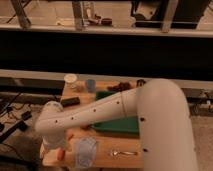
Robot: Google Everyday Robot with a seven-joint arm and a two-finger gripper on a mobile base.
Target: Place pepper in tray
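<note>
**Pepper on the table, outside the tray**

The pepper (60, 153) lay on the wooden table (130, 156) at its front left corner, well apart from the green tray (118, 125), which sat farther back and to the right. The white arm (105, 111) crossed the tray from the right and bent down at that same corner. There the gripper (53, 144) hung low over the tabletop, just beside the pepper, its jaws wide apart. Whether it touched the pepper could not be told.

A pale blue cloth (86, 151) lay right of the pepper, with a fork (123, 152) beyond it. Along the far edge stood a white cup (71, 80) and a blue cup (90, 85), and a black object (70, 101) lay nearer the middle.
</note>
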